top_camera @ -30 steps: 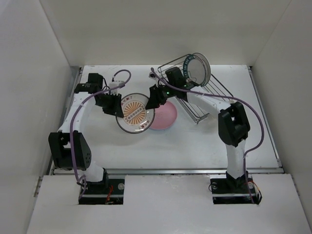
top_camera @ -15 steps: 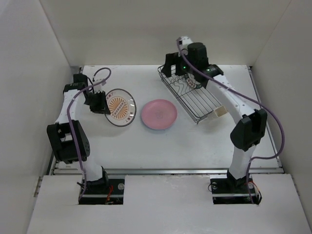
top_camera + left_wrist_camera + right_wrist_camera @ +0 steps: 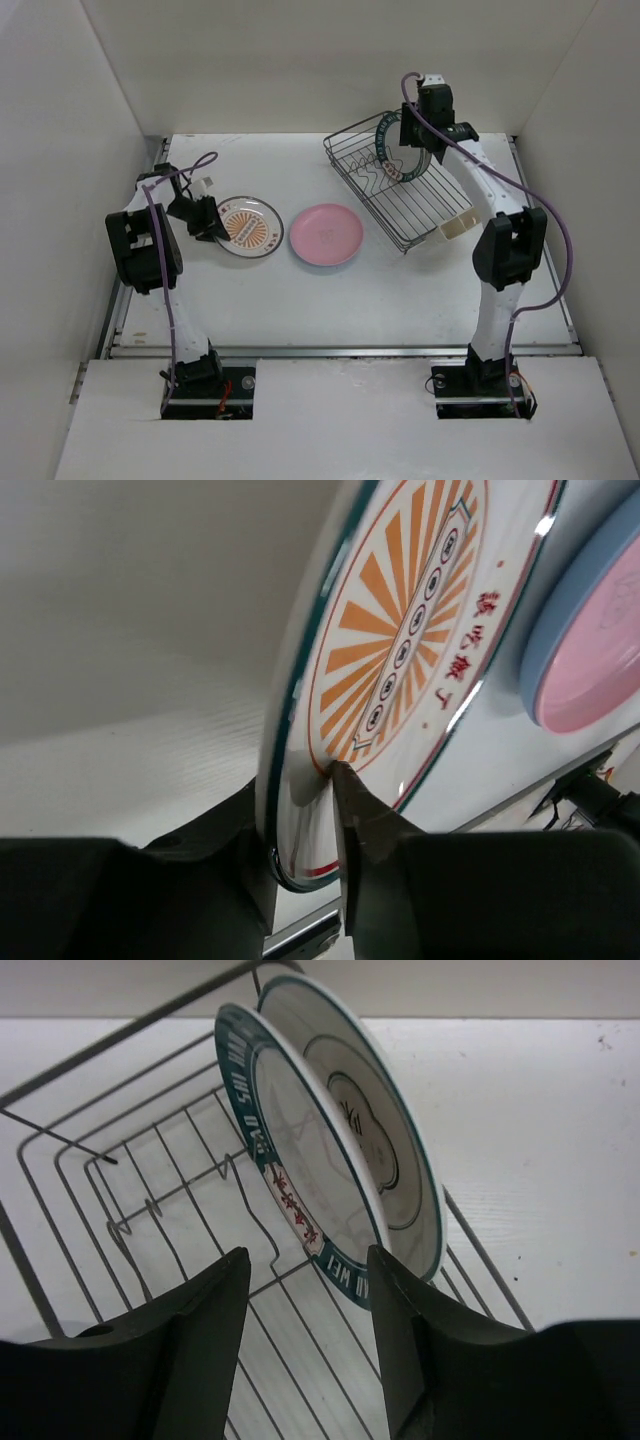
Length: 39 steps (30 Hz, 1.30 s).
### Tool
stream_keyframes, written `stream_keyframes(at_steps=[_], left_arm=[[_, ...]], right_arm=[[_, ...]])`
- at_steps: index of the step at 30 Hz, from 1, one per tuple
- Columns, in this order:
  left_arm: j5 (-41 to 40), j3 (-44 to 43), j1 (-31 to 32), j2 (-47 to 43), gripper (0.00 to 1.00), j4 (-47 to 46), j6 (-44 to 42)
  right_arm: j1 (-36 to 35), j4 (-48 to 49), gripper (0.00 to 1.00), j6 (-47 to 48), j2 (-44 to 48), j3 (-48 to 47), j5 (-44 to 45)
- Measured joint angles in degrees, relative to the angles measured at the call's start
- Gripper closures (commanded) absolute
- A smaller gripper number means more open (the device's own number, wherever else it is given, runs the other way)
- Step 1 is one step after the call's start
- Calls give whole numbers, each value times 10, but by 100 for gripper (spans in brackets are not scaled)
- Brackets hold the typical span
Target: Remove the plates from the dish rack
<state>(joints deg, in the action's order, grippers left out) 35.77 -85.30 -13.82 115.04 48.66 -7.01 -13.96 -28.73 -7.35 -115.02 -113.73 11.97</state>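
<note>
My left gripper (image 3: pixel 207 222) is shut on the near rim of a white plate with an orange sunburst centre (image 3: pixel 250 224), which lies low on the table left of the pink plate (image 3: pixel 326 235). In the left wrist view the fingers (image 3: pixel 365 820) pinch that plate's rim (image 3: pixel 400 670), and the pink plate (image 3: pixel 590 650) shows beside it. The dish rack (image 3: pixel 420 205) stands at the back right with two upright plates (image 3: pixel 398 150). My right gripper (image 3: pixel 305 1265) is open, its fingers on either side of the teal-ringed plate's edge (image 3: pixel 290 1175). A second dark-ringed white plate (image 3: pixel 385 1130) stands behind it.
A beige cutlery holder (image 3: pixel 455 227) hangs on the rack's near right end. The rack's wire prongs (image 3: pixel 150 1210) stand left of the plates. White walls close in the table at the back and on both sides.
The left arm has pulled back left and lowered the orange plate toward the table. The right arm has swung right along the rack, and its open jaws now straddle the teal-ringed plate.
</note>
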Motion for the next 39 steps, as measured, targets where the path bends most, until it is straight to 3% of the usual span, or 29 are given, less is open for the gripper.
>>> stream_keyframes(at_steps=[2, 6, 9, 18, 28, 31, 33, 34, 35, 37, 39], left_arm=[[-11, 0, -2, 6, 65, 1, 0], [-27, 0, -3, 13, 51, 4, -4], [-37, 0, -3, 13, 50, 8, -7], [-108, 2, -3, -17, 32, 9, -10], [-216, 6, 6, -124, 32, -3, -11], [-258, 14, 19, -170, 30, -21, -22], [-278, 14, 25, -200, 26, -34, -35], [-287, 14, 27, -216, 20, -42, -39], [-299, 14, 28, -231, 0, -51, -45], [-325, 12, 28, -258, 0, -71, -45], [-357, 2, 28, -276, 0, -87, -38]], right_arm=[[-1, -7, 44, 6, -17, -2, 3], [1, -15, 44, 11, -43, -12, 14], [0, -18, 44, 17, -52, -18, 17], [0, -16, 48, 34, -42, -18, 19], [1, 7, 48, 58, -10, 2, 52], [1, 9, 53, 65, -27, -1, 52], [1, 10, 62, 67, -45, -2, 52], [1, 10, 66, 70, -55, -2, 52], [1, 9, 71, 73, -66, -5, 57], [4, 5, 95, 81, -85, -15, 70], [11, -3, 100, 93, -92, -28, 63]])
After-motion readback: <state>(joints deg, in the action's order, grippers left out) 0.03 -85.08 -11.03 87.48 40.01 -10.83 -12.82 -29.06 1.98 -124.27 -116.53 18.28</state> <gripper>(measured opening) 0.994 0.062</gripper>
